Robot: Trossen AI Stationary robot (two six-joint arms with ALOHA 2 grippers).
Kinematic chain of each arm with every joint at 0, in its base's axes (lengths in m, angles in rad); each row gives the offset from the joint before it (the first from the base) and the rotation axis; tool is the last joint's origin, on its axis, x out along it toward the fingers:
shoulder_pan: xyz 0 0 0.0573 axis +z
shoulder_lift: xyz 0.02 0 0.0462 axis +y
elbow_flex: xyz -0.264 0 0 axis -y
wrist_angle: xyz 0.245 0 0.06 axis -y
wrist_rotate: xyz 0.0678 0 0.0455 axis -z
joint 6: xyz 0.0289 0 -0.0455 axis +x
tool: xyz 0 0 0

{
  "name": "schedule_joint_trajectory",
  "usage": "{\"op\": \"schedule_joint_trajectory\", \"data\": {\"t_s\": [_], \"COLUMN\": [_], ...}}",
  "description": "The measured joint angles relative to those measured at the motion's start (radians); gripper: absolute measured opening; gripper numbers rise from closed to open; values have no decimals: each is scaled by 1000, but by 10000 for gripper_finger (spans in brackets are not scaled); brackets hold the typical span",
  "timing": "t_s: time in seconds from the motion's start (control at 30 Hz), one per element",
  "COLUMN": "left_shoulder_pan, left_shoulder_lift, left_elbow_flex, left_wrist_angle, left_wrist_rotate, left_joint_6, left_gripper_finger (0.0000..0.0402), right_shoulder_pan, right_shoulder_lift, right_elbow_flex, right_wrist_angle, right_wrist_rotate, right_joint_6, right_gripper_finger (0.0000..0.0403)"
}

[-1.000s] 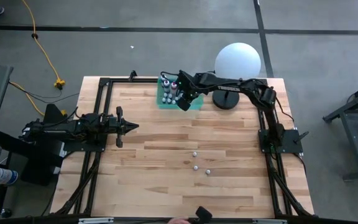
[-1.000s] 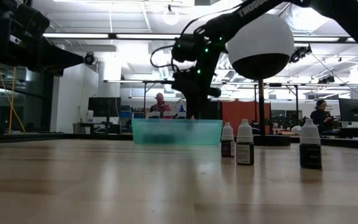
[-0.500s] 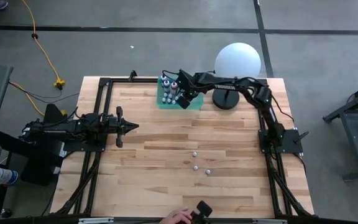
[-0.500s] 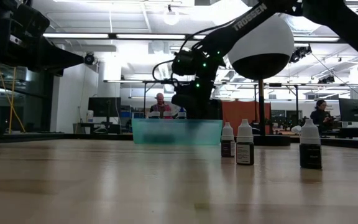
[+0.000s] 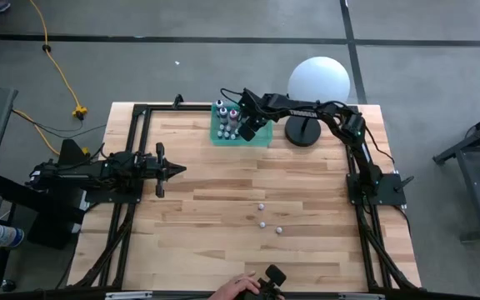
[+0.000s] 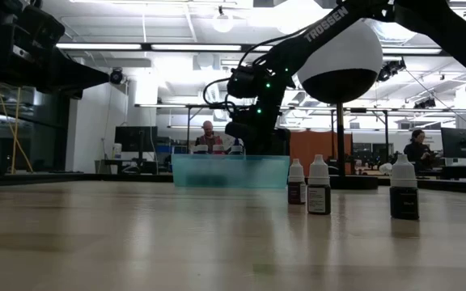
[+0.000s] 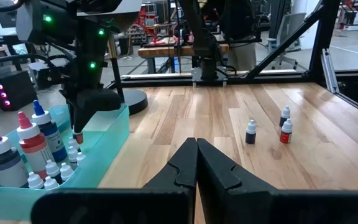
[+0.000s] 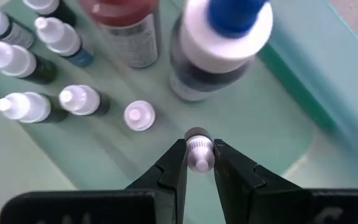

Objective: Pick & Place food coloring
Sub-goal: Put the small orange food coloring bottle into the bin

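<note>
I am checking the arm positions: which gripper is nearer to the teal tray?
Right. The right gripper is over the teal tray, holding a small bottle; the left gripper waits far away, shut.

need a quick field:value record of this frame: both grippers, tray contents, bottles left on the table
right gripper: over the teal tray at the table's far edge, fingers closed on the cap of a small bottle inside it
left gripper: shut, empty, parked at the table's left side
tray contents: several small white-capped bottles plus larger ones with blue, red and purple caps
bottles on table: three small bottles standing near the centre
other: white globe lamp beside the tray; a person's hand at the near edge
</note>
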Motion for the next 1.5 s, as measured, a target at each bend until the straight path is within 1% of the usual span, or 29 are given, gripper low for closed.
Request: {"op": "schedule_joint_trajectory", "data": {"t_s": [0.5, 0.93, 1.17, 1.5], "left_shoulder_pan": [0, 0, 0, 0], "left_shoulder_lift": [0, 0, 0, 0], "left_elbow_flex": [0, 0, 0, 0], "left_wrist_angle": [0, 0, 0, 0], "left_wrist_rotate": [0, -1, -1, -1], "left_joint_6": [0, 0, 0, 0], "left_gripper_finger": [0, 0, 0, 0], "right_shoulder_pan": [0, 1, 8, 8], "right_shoulder_lift": [0, 2, 24, 24], "right_elbow_flex": [0, 0, 0, 0], "right_wrist_angle": [22, 20, 20, 35], "right_wrist_rotate": [-44, -47, -84, -74], "right_joint_6": [2, 4, 5, 5], "right_gripper_finger": [66, 67, 67, 67]}}
